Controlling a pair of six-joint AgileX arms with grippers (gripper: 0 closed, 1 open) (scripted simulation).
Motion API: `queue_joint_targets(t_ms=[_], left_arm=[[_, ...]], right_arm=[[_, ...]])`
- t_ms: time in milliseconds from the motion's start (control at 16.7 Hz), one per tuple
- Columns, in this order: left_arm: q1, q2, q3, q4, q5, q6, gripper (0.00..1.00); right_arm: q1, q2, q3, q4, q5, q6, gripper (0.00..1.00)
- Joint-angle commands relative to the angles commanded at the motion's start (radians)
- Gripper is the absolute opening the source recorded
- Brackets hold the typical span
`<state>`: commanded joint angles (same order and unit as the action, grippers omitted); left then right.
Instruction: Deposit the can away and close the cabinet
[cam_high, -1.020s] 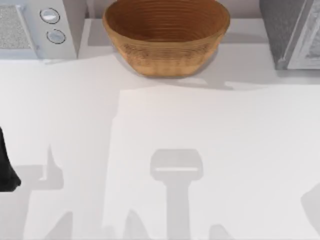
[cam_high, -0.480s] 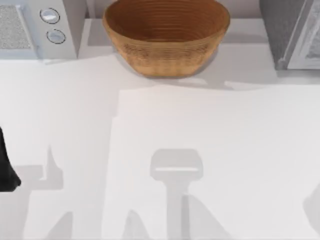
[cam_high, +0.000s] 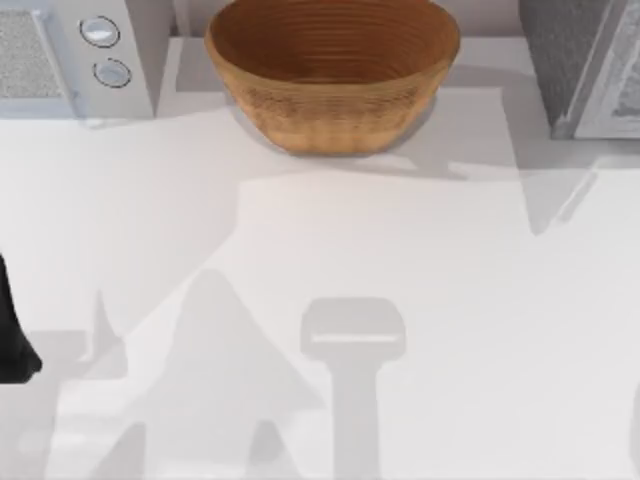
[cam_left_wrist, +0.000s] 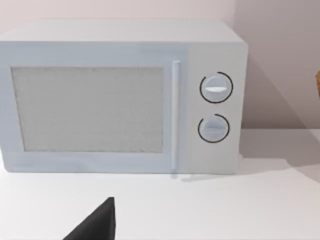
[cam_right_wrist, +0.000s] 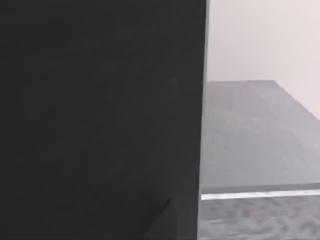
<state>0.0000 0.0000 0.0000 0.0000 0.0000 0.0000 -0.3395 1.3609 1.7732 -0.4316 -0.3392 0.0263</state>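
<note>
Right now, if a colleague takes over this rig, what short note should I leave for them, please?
Left arm: parked at the left edge of the table, its wrist camera facing the microwave.
Right arm: its wrist camera sits close to a dark panel, probably at the cabinet at the back right.
The bowl stands at the back centre.
Done: I cannot confirm that the can is stored or the cabinet closed.
Left: check both before moving.
</note>
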Motion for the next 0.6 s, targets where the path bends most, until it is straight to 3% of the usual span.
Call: queue_joint_targets(t_ms=[360, 600], left_arm=[[0.0, 0.0, 0.0, 0.0, 0.0, 0.0, 1.0], [0.0, 0.0, 0.0, 0.0, 0.0, 0.0, 1.0]], right_arm=[[0.493, -0.028, -0.023, -0.014, 0.499, -0.004, 1.0], [0.718, -0.049, -0.044, -0.018, 0.727, -0.005, 1.0]])
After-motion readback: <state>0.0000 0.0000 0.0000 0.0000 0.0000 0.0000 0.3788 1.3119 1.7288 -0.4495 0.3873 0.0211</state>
